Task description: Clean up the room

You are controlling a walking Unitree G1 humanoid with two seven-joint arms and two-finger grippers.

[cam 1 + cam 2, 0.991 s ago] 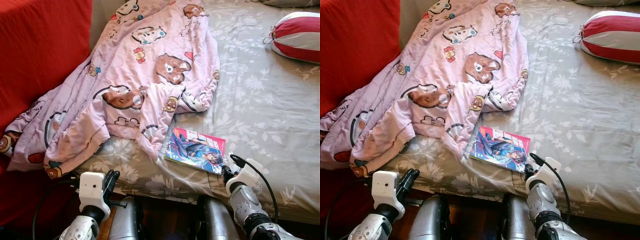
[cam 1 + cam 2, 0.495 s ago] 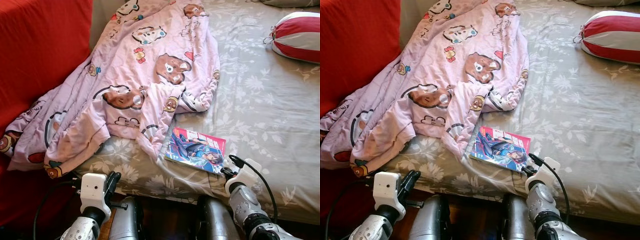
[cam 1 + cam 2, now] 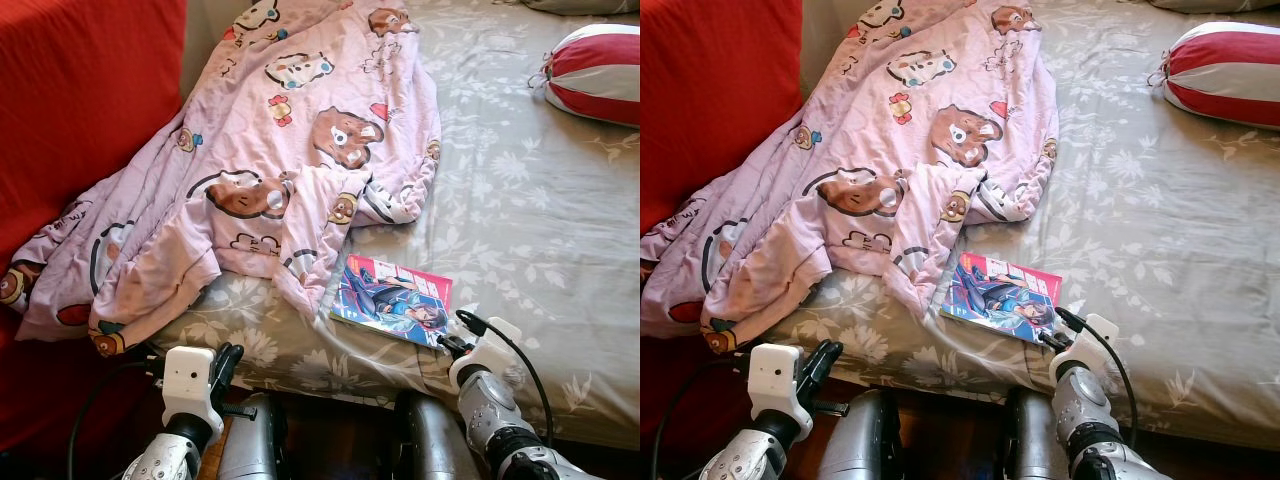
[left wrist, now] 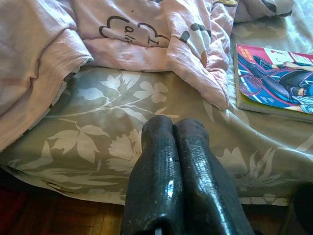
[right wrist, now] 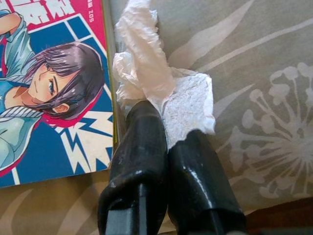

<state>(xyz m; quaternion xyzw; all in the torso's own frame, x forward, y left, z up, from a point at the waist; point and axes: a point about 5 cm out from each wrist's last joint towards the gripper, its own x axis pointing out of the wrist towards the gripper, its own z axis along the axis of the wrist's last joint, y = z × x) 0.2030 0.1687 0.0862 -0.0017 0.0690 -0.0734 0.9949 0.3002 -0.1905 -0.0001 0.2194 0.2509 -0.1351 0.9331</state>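
Note:
A colourful comic book [image 3: 393,300] lies on the grey flowered bed sheet [image 3: 530,220] near the front edge. A crumpled white tissue [image 5: 161,93] rests on the sheet right beside the book's near corner. My right gripper [image 5: 164,132] is shut on the tissue's near end, and its fingertips [image 3: 447,343] sit at the book's corner. My left gripper [image 4: 173,129] is shut with nothing in it, low at the bed's front edge [image 3: 228,355], pointing at the sheet below the blanket.
A rumpled pink cartoon blanket [image 3: 290,150] covers the left half of the bed and ends just beside the book. A red-and-white striped pillow [image 3: 595,72] lies at the far right. A red cover [image 3: 70,110] rises on the left. Wooden floor shows below the bed.
The left gripper has stayed in place. The right gripper stays at the book's corner.

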